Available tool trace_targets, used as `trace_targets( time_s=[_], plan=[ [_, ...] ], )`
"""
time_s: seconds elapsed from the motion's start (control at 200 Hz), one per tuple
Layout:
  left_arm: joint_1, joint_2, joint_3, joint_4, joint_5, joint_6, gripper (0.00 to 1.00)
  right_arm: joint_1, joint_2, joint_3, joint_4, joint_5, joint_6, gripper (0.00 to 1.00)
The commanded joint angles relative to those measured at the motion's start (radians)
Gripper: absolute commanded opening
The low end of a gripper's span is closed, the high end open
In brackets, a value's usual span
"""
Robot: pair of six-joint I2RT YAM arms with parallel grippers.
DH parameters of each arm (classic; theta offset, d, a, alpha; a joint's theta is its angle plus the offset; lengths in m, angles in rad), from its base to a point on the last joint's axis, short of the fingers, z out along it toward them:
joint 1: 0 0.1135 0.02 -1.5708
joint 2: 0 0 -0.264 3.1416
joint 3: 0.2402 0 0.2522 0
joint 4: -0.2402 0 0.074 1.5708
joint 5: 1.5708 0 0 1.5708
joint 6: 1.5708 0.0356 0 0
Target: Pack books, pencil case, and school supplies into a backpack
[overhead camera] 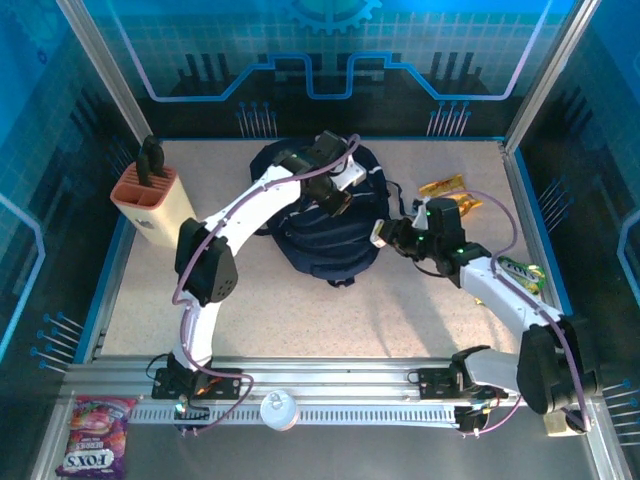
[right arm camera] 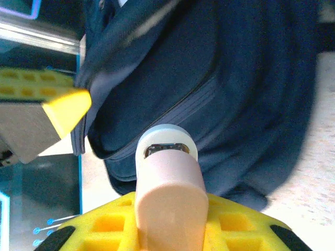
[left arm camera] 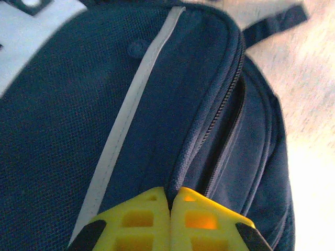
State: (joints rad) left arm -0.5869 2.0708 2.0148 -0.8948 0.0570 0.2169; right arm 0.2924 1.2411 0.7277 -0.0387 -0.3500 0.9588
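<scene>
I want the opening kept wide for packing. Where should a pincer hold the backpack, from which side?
Pinch the fabric lip beside the zipper of the backpack, from above: it is a thin raised edge, and the left pincer is shut there.

From above, my left arm (overhead camera: 250, 200) covers the backpack's (overhead camera: 330, 250) upper half. At my right wrist the backpack is smeared with blur — and the pink stick's (right arm camera: 167, 204) near end runs off the bottom edge.

One navy backpack (overhead camera: 335, 240), one knife block (overhead camera: 150, 200), one pink stick (right arm camera: 167, 204) — plus one yellow-orange snack bag (overhead camera: 443, 187), one green packet (overhead camera: 522, 270), one purple sweets bag (overhead camera: 95, 435) and one white round object (overhead camera: 278, 408).
</scene>
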Motion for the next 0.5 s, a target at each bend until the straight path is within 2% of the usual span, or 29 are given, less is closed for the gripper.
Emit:
trace_targets(
  time_s=[0.0,0.125,0.315,0.495],
  plan=[
    [0.001,-0.131,-0.019,0.201,0.077,-0.138,0.00,0.045,0.066,0.073,0.138,-0.041,0.083,0.25],
    [0.006,-0.171,-0.039,0.287,0.099,-0.201,0.00,0.062,0.156,0.146,0.185,-0.028,0.144,0.25],
    [0.026,-0.177,-0.036,0.329,0.132,-0.257,0.00,0.085,0.291,0.279,0.223,-0.008,0.206,0.27],
    [0.044,-0.172,-0.037,0.330,0.142,-0.291,0.00,0.095,0.358,0.354,0.132,0.032,0.204,0.48]
  ],
)
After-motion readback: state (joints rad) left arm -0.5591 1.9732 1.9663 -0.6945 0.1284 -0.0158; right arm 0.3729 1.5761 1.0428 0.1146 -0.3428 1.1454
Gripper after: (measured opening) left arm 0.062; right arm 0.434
